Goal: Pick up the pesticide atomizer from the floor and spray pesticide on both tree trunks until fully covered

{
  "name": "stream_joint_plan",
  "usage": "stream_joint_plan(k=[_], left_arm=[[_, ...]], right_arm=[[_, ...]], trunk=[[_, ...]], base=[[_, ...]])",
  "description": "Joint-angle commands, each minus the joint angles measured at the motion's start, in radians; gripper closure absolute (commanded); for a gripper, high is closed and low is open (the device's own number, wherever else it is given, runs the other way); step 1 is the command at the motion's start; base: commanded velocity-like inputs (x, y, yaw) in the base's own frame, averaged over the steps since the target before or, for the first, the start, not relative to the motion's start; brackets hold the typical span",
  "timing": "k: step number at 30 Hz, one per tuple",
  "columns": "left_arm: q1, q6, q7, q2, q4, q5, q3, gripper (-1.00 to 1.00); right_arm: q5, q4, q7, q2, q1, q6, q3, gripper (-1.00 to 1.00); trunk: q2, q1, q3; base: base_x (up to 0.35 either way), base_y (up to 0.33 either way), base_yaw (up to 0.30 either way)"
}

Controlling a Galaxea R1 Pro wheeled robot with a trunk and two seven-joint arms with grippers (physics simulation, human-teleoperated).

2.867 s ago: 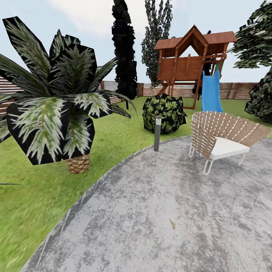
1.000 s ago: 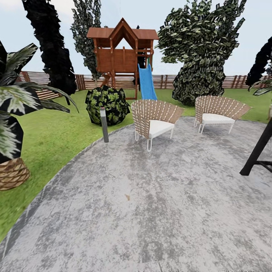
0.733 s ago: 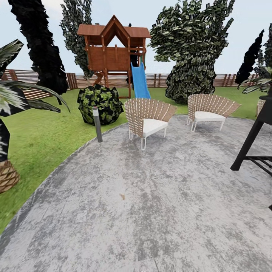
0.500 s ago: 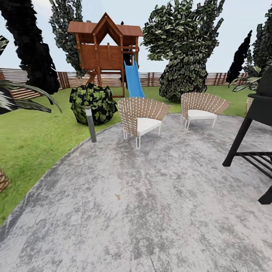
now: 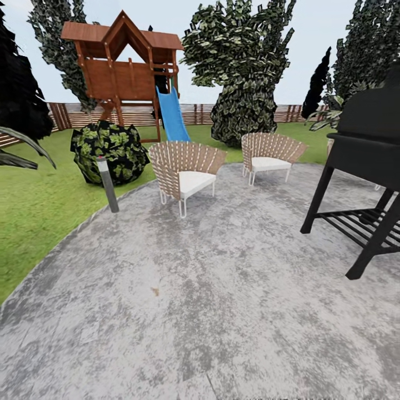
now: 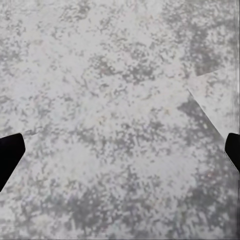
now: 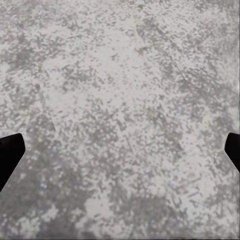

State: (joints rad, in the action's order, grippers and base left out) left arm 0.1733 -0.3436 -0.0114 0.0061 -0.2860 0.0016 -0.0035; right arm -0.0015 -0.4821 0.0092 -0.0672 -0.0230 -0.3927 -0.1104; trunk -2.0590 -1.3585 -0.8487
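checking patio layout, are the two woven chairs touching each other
Apart. The head view shows bare grey paving between the nearer woven chair and the farther woven chair.

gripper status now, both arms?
Left gripper: open, nothing between the fingers, grey stone paving beyond.
Right gripper: open, holding nothing, the same paving beyond.

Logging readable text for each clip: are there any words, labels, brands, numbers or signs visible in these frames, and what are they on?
None can be read. The black grill, the wooden playhouse, the blue slide, the two woven chairs and the short post light carry no visible lettering. Both wrist views show bare grey stone paving, unmarked.
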Motion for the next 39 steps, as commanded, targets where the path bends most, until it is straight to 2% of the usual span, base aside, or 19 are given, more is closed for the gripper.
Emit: stream_joint_plan(k=[1,39], left_arm=[[0.000,0.000,0.000,0.000,0.000,0.000,0.000,-1.00],[0.000,0.000,0.000,0.000,0.000,0.000,0.000,-1.00]], right_arm=[[0.000,0.000,0.000,0.000,0.000,0.000,0.000,-1.00],[0.000,0.000,0.000,0.001,0.000,0.000,0.000,-1.00]], trunk=[[0.000,0.000,-0.001],[0.000,0.000,-0.018]], base=[[0.000,0.000,-0.281],[0.000,0.000,-0.282]])
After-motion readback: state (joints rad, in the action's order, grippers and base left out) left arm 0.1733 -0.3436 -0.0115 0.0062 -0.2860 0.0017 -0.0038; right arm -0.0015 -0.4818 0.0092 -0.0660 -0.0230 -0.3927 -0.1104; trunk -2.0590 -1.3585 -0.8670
